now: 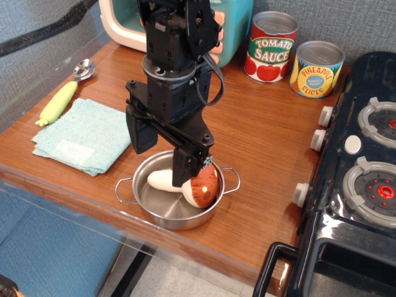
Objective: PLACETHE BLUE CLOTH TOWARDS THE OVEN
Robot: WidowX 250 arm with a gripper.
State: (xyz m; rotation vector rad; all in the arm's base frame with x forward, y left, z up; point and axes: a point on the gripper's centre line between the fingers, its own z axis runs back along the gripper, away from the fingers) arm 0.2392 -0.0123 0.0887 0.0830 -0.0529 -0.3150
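Two cans stood at the back of the table, one labelled "TOMATO SAUCE" and one "PINEAPPLE SLICES". The black gripper hung with fingers spread over the steel pot holding a mushroom toy. The blue cloth lay flat left of the pot, well short of the oven.

one black robot arm reaches down from the top of the view, its boxy wrist segments stacked one over the other and tilted a little toward the lower right. a black cable loops along its right side. the gripper points downward, its two broad black fingers spread apart with a clear gap between them, and nothing is clamped in that gap.
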